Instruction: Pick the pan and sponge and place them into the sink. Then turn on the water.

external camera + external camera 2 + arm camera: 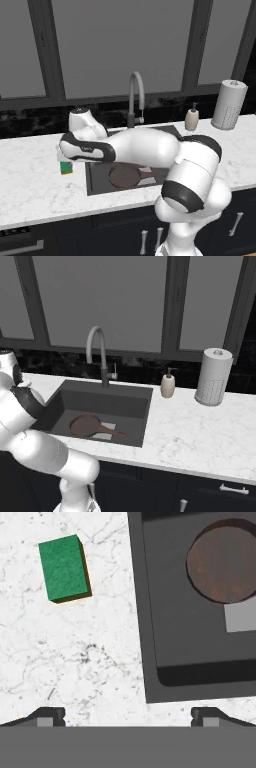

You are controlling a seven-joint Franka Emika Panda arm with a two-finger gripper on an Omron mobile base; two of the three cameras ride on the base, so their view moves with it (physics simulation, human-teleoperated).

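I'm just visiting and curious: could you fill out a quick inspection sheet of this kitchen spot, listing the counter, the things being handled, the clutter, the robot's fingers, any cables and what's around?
Surface: white marble counter.
Job's things: pan lies inside the sink; green sponge lies on the counter left of the sink; no water runs from the faucet.
Clutter: soap dispenser and paper towel roll to the right of the sink.
Gripper: fingers open, empty, above the counter between sponge and sink.
Cables: nothing seen.
Surroundings: dark-framed windows, dark cabinets below.

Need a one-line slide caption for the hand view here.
Open gripper above marble counter; green sponge left of the sink, pan already inside.
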